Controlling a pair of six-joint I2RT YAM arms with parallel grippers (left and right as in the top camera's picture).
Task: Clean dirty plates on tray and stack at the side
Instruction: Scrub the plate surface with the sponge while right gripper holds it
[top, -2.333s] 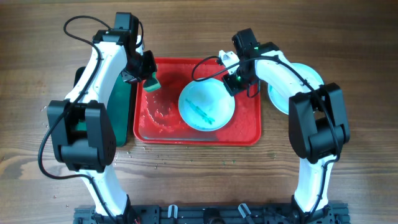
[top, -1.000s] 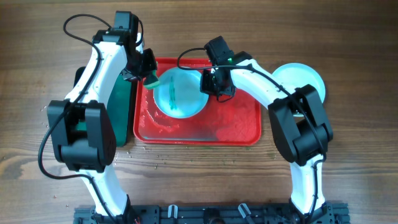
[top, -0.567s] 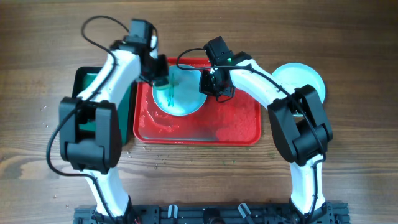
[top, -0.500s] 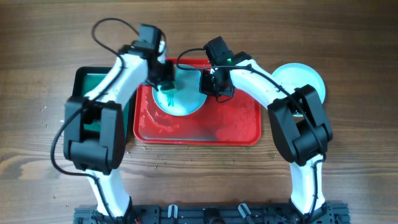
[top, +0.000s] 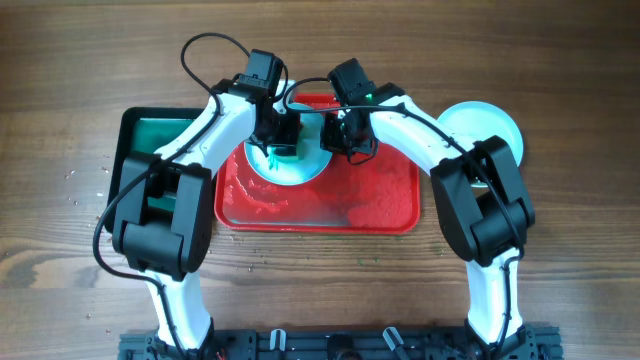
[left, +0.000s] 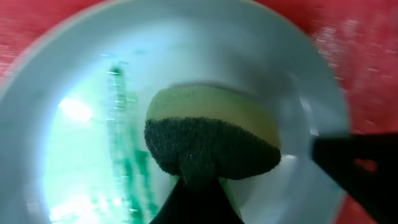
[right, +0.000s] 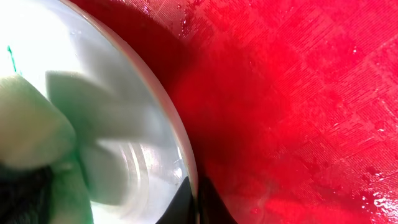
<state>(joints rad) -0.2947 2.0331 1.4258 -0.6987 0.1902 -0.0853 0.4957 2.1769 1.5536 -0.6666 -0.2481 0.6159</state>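
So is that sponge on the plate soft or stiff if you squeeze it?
Probably soft: the sponge bulges rounded where it is pinched. Likely light, being pale foam behind a dark scouring layer. On the glossy aqua plate it may slide easily.

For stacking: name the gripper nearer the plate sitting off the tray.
Right. The right gripper, clamping the dirty plate on the red tray, is left of the plate off the tray; the left gripper, holding a sponge, is farther left.
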